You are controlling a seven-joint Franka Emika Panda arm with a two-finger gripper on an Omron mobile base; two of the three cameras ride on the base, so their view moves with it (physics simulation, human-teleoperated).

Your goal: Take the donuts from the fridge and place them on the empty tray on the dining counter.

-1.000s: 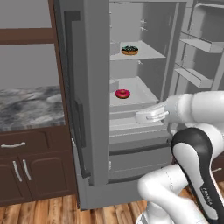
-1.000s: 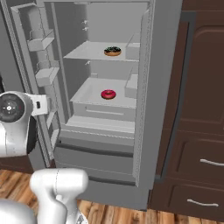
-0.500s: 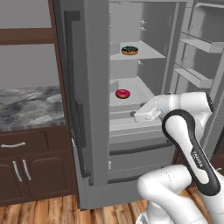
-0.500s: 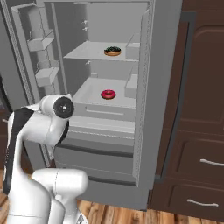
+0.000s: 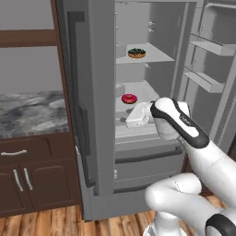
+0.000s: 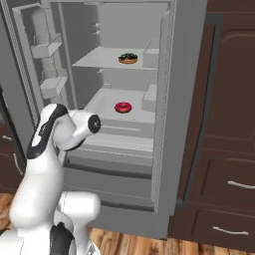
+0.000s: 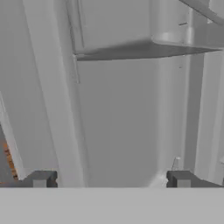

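We see the grey fridge [image 5: 87,101] with its right door swung wide, beside brown cabinets [image 5: 27,170] under a marbled bench [image 5: 27,113]. Inside the fridge, the chocolate-frosted donut [image 5: 137,52] sits on the upper shelf [image 6: 107,59] and the red-frosted donut [image 5: 129,98] on the shelf below. Our claw [image 7: 111,179] points into the fridge at the lower shelf's front edge, fingers [image 7: 40,179] spread apart and empty, short of the red donut.
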